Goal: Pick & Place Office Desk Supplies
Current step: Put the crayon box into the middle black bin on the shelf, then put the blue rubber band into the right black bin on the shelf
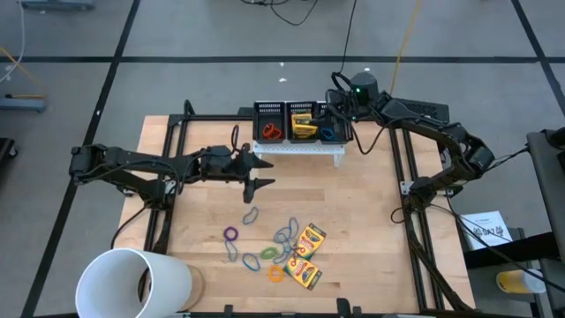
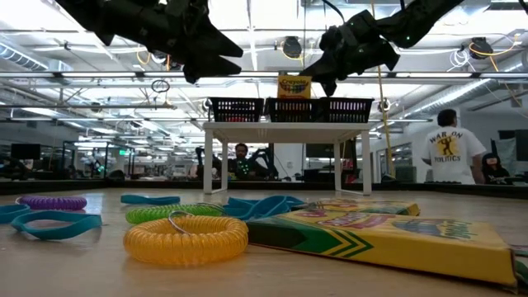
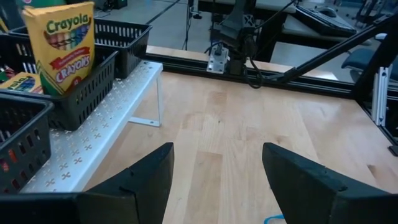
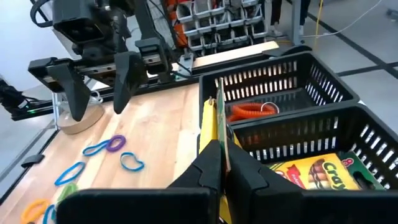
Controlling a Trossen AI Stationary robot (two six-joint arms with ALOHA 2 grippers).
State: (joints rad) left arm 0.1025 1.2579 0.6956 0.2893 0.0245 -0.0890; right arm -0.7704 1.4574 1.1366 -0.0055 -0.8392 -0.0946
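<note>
A yellow-and-green crayon box [image 3: 62, 46] stands upright in the middle black mesh bin [image 1: 303, 110] on the white shelf [image 1: 300, 148], with my right gripper [image 4: 221, 158] shut on it. A second box [image 4: 317, 171] lies flat in that bin. The left bin holds an orange coil band [image 4: 249, 112]. My left gripper [image 1: 267, 173] hovers open in front of the shelf with nothing between its fingers [image 3: 143, 180]. On the near part of the table lie two crayon boxes [image 1: 309, 240] [image 1: 303, 272] and several coloured bands [image 1: 282, 237]. My right gripper pinches the upright crayon box between its two fingers by one narrow side edge [image 4: 211, 134]. The fingers come nearly level from the table's far right. The box stands upright, its top above the bin's rim [image 2: 294, 85]; the bin wall hides its lower end.
A large white cup [image 1: 132, 283] stands upright at the near left corner. The right bin holds a blue band [image 1: 328, 134]. In the low view a yellow coil [image 2: 186, 238] and a crayon box [image 2: 388, 235] lie close to the near edge. Bare wood shows at the table's right.
</note>
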